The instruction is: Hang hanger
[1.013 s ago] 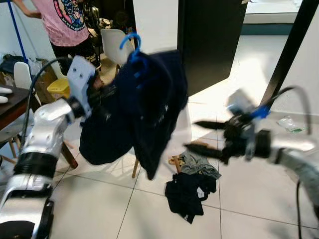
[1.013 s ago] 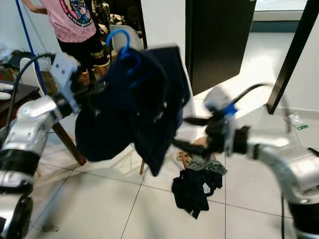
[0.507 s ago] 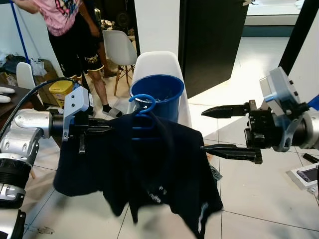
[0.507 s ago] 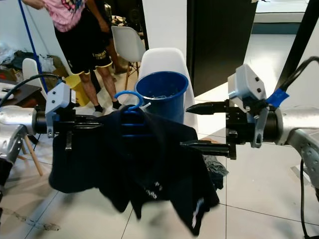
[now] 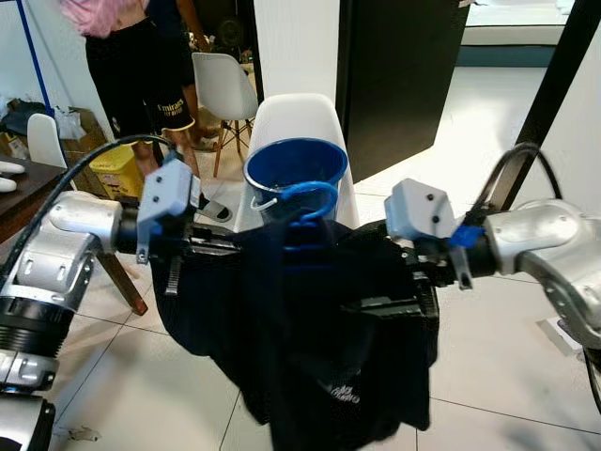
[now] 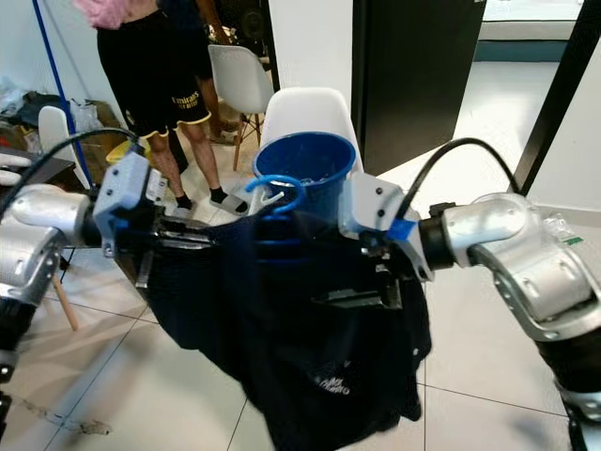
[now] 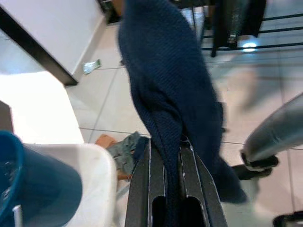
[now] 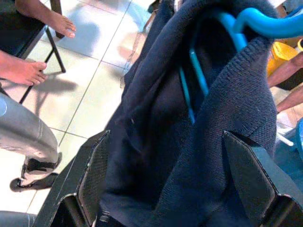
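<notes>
Hanger: blue hanger (image 5: 302,199) w/ dark navy garment (image 5: 310,329) draped over it, held up between both arms, in front of the white chair (image 5: 300,117).
Left gripper (image 5: 208,246): fingers together, pinching the garment at its left shoulder.
Right gripper (image 6: 362,282): fingers spread apart, the cloth bunched between them.
Behind: blue bucket (image 5: 296,174) on the chair seat, hanger hook just before its rim.
Around: person (image 5: 141,56) standing back left, yellow bin (image 5: 113,169) nearby, dark table (image 5: 19,197) at the left.
</notes>
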`<state>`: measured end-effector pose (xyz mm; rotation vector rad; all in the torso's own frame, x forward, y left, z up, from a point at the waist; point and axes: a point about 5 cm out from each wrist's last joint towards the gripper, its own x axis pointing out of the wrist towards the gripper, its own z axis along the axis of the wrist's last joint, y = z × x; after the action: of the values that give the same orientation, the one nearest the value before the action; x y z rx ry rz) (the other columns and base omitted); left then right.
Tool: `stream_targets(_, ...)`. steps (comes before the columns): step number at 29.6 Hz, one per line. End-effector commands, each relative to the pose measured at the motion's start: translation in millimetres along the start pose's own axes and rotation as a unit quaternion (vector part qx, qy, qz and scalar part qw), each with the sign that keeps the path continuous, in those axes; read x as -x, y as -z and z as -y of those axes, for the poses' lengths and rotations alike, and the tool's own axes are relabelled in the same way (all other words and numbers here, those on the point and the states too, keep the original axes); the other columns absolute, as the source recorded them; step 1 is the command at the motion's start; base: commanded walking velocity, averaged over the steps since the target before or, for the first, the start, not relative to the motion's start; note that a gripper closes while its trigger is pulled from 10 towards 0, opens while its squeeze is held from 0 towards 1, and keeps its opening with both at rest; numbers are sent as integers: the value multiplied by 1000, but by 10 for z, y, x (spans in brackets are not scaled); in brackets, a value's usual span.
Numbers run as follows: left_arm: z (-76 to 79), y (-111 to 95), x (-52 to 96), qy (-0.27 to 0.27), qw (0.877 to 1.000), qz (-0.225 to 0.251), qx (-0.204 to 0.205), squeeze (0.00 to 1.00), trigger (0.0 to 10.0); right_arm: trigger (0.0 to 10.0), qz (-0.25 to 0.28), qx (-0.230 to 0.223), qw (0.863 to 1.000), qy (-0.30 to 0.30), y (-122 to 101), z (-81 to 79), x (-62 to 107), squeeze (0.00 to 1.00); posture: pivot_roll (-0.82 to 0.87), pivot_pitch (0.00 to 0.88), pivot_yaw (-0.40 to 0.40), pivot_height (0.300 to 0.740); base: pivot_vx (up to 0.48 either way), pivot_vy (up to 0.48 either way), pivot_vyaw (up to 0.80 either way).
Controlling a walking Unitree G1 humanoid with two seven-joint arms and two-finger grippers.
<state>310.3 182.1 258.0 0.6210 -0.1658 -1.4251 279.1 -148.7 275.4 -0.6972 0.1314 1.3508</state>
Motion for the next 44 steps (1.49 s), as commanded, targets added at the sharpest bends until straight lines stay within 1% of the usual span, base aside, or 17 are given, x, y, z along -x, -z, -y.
stream_targets(1, 24, -94, 19, 26, 999, 15, -19, 0, 10000, 10000, 1, 10, 1000, 4, -32, 24, -6, 0, -92, 0, 43, 740, 0, 0, 0)
stream_targets(3, 28, -103, 27, 40, 999, 11, -23, 0, 10000, 10000, 5, 13, 1000, 1, -58, 47, 26, 0, -92, 0, 43, 740, 0, 0, 0)
stream_targets(7, 19, -111, 23, 42, 999, 6, -25, 0, 10000, 10000, 27, 6, 1000, -7, -116, 74, 114, 0, -92, 0, 43, 740, 0, 0, 0)
stream_targets(9, 12, -94, 30, 38, 999, 0, -24, 0, 10000, 10000, 64, -9, 997, -37, -177, 30, 249, 0, -93, 0, 44, 740, 0, 0, 0)
stream_targets(11, 8, -80, 44, 33, 999, -3, -21, 0, 10000, 10000, 81, -18, 995, -52, -189, 6, 344, 0, -93, 0, 44, 740, 0, 0, 0)
stream_targets(16, 13, -75, 62, 32, 999, -4, -15, 0, 10000, 10000, 82, -22, 995, -51, -164, 22, 409, 0, -94, 0, 46, 740, 0, 0, 0)
stream_targets(19, 25, -58, 87, 36, 999, -10, -13, 0, 10000, 10000, 82, -24, 996, -32, -142, 74, 466, 0, -94, 0, 47, 740, 0, 0, 0)
stream_targets(21, 26, -59, 89, 37, 999, -10, -13, 0, 10000, 10000, 80, -24, 996, -26, -133, 91, 465, 0, -94, 0, 47, 740, 0, 0, 0)
stream_targets(23, 27, -95, 65, 41, 999, -2, -17, 0, 10000, 10000, 51, -29, 998, -29, -58, 76, 376, 0, -93, 0, 47, 740, 0, 0, 0)
stream_targets(26, 27, -104, 58, 42, 999, 0, -18, 0, 10000, 10000, 44, -31, 998, -32, -38, 66, 356, 0, -93, 0, 47, 740, 0, 0, 0)
stream_targets(28, 22, -145, 33, 45, 999, 7, -25, 0, 10000, 10000, 0, -41, 997, -63, 80, -42, 243, 0, -92, 0, 46, 740, 0, 0, 0)
stream_targets(29, 19, -155, 30, 45, 999, 8, -27, 0, 10000, 10000, -10, -43, 997, -67, 109, -59, 223, 0, -92, 0, 46, 740, 0, 0, 0)
stream_targets(34, 14, -179, 30, 44, 998, 11, -32, 0, 10000, 10000, -34, -53, 995, -72, 177, -87, 193, 0, -92, 0, 44, 740, 0, 0, 0)
stream_targets(36, 2, -200, 23, 38, 998, 14, -40, 0, 10000, 10000, -56, -53, 994, -80, 246, -128, 154, 0, -94, 0, 44, 740, 0, 0, 0)
stream_targets(41, -2, -208, 18, 36, 998, 16, -42, 0, 10000, 10000, -63, -51, 993, -80, 267, -134, 141, 0, -94, 0, 44, 740, 0, 0, 0)
stream_targets(42, -1, -221, 9, 36, 998, 18, -43, 0, 10000, 0, -68, -48, 994, -76, 281, -128, 122, 0, -94, 0, 43, 740, 0, 0, 0)
stream_targets(44, 7, -235, -2, 39, 998, 21, -45, 0, 10000, 0, -71, -45, 994, -70, 289, -116, 103, 0, -93, 0, 42, 740, 0, 0, 0)
